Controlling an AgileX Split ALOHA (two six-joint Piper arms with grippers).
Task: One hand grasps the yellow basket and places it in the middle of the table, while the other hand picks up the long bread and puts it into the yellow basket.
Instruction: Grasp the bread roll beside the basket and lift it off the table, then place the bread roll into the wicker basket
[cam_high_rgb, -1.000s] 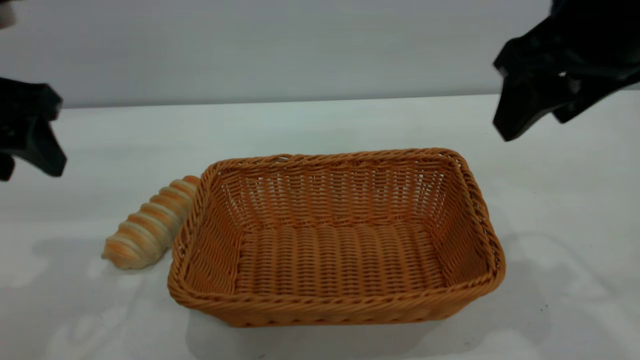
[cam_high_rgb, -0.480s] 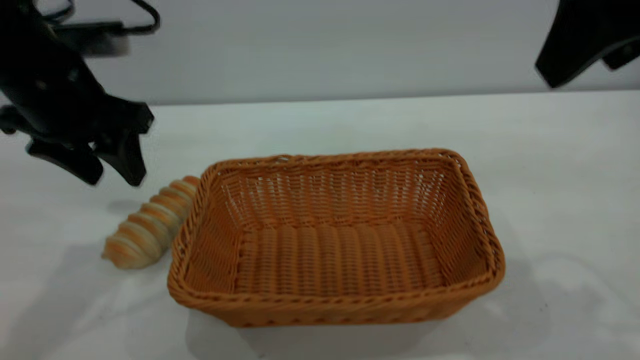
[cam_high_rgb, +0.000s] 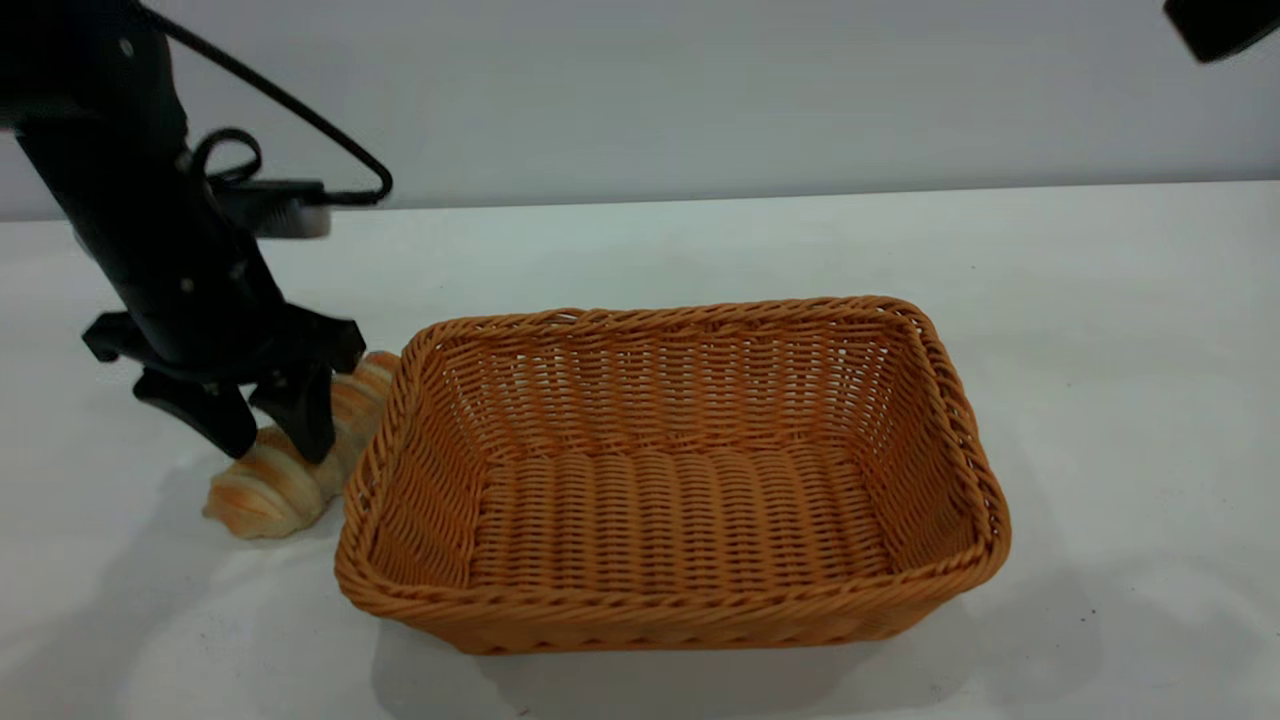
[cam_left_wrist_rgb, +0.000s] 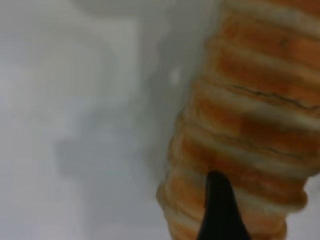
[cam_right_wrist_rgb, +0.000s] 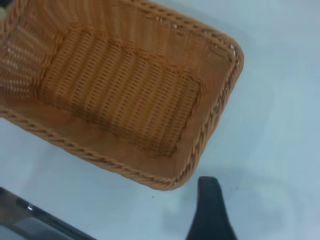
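The yellow basket (cam_high_rgb: 660, 315) stands empty in the middle of the white table (cam_high_rgb: 1100, 350); the right wrist view looks down on the basket (cam_right_wrist_rgb: 100, 159). The long bread (cam_high_rgb: 262, 495) lies on the table against the basket's left end. My left gripper (cam_high_rgb: 262, 438) is open and low over the bread's middle, one finger (cam_high_rgb: 215, 425) at its outer side, the other in front of it. In the left wrist view a fingertip (cam_left_wrist_rgb: 217, 200) sits over the striped bread (cam_left_wrist_rgb: 250, 115). My right gripper (cam_high_rgb: 1215, 25) is high at the top right, well away from the basket.
A grey wall runs behind the table's far edge. A black cable (cam_high_rgb: 300, 120) loops from the left arm. Open tabletop lies right of and behind the basket.
My left gripper has swung in from the far left and come down over the bread. My right gripper has risen up and to the right, away from the basket. Basket and bread have not moved.
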